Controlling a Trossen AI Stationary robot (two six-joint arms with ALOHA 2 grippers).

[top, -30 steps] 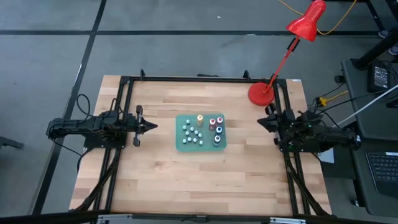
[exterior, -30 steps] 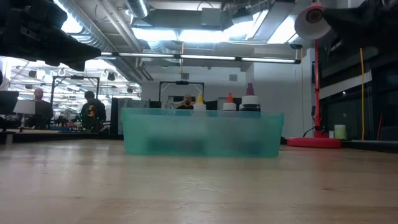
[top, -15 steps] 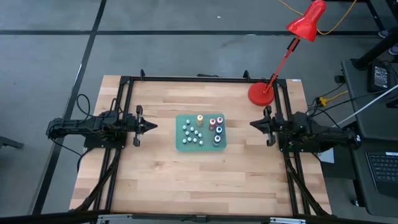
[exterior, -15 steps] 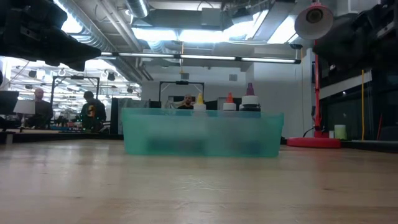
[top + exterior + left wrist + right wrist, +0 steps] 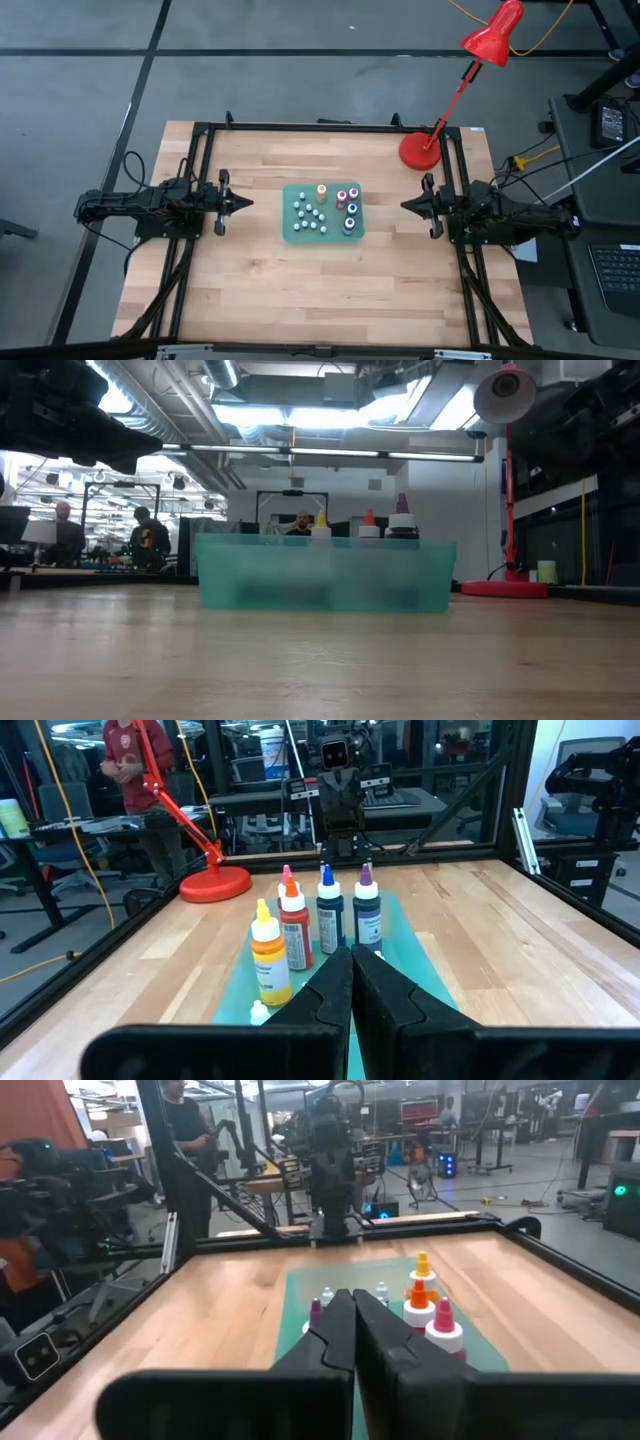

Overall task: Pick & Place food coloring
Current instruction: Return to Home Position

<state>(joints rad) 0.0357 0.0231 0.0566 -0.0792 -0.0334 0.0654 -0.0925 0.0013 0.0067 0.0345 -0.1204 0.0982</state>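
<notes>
On the pale wooden table (image 5: 250, 290), the tall red desk lamp (image 5: 420, 151) has its round base at 1 o'clock, near the far edge. Both dark arms are held level, reaching toward the middle. The left gripper (image 5: 245, 203) is at 9 o'clock of the bin and the right gripper (image 5: 405, 205) at 3 o'clock, each well apart from it. Each wrist view shows that arm's own two fingers pressed together with nothing between them. The translucent green rectangular plastic bin (image 5: 289, 236) sits at the table's centre, and the food coloring (image 5: 322, 190) stands inside it.

From above, the bottles show mostly as round caps. Small whitish ones crowd the 9 o'clock half, and a few larger ones fill the 3 o'clock half. The low view hides the bodies behind the bin's frosted wall; only three tips, yellow, orange and purple, clear the rim. The left wrist view alone shows full bodies: a yellow bottle (image 5: 266, 955), an orange-red bottle (image 5: 294, 928), a blue bottle (image 5: 329, 920) and a purple-capped bottle (image 5: 367, 915). A tiny white-capped bottle (image 5: 259, 1012) stands just beside the yellow one. Every bottle stands upright, its long axis vertical and its nozzle pointing straight up.
</notes>
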